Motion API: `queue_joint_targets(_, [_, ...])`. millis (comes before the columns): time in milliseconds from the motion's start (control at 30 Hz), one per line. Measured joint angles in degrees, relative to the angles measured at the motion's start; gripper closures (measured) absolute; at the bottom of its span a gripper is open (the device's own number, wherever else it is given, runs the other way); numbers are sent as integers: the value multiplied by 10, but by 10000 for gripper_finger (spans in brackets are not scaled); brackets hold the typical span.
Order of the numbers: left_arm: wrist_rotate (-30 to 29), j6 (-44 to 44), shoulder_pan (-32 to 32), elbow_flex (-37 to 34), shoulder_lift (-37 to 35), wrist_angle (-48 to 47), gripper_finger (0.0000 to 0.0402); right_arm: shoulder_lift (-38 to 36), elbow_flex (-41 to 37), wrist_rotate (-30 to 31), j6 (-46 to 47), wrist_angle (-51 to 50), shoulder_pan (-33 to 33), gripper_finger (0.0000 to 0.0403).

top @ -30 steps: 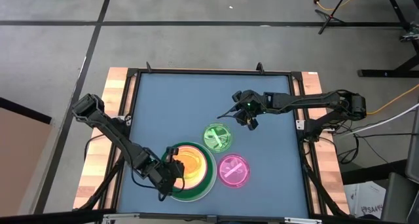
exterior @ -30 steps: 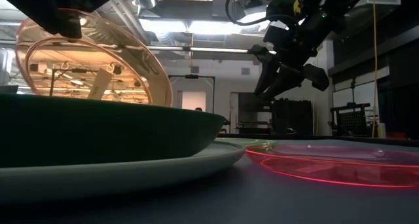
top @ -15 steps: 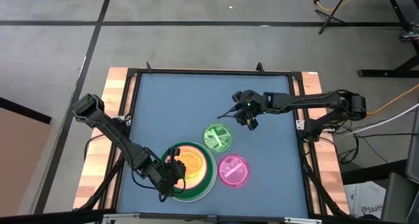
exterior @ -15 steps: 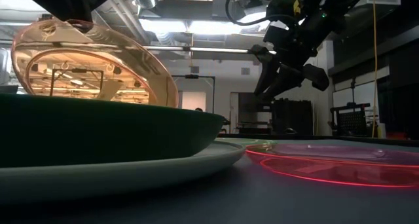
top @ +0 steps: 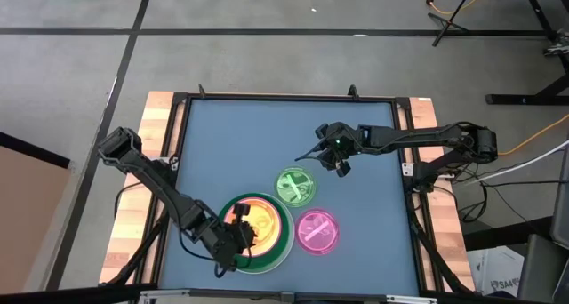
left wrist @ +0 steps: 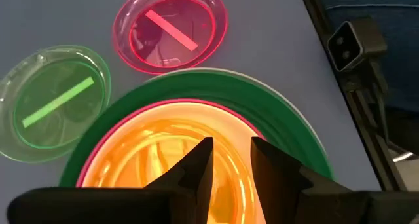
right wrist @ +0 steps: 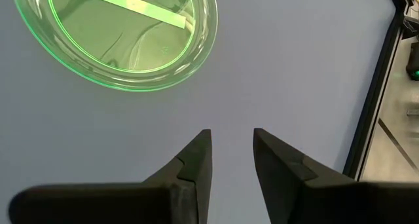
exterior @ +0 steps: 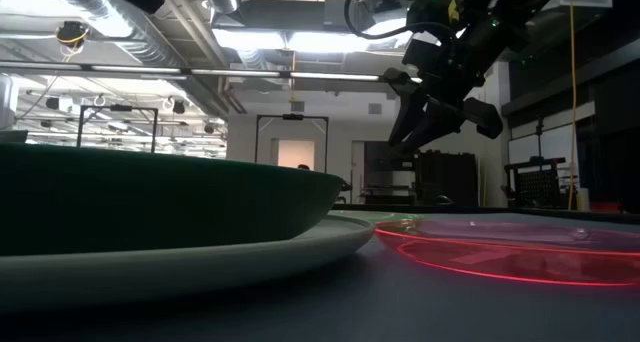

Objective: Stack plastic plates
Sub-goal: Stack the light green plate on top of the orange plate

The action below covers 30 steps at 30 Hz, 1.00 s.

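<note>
The left gripper (left wrist: 230, 160) hangs slightly open over the orange plate (top: 250, 223) in the stack – lift straight up, then go for the pink plate (top: 316, 231) at 3 o'clock.

The high camera hangs far above me and looks straight down, taking in the whole table (top: 267, 135), its 4 edges and both my arms, while the low camera sits at tabletop height right against the stack (exterior: 150, 232), facing level across the surface into the room. My left wrist camera looks steeply down from close above that same stack (left wrist: 196, 158) and also catches the small green plate (left wrist: 52, 106); my right wrist camera looks down from close over the small green plate (right wrist: 124, 34) too, so those 2 views share it.
</note>
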Motion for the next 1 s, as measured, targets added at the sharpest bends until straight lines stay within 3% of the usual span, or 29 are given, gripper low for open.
queue_joint_targets(567, [0, 5, 51, 0, 0, -2, 307, 0, 0, -15, 0, 0, 0, 299])
queue_joint_targets(1000, [0, 89, 99, 0, 0, -2, 307, 0, 0, -50, 19, 0, 0, 299])
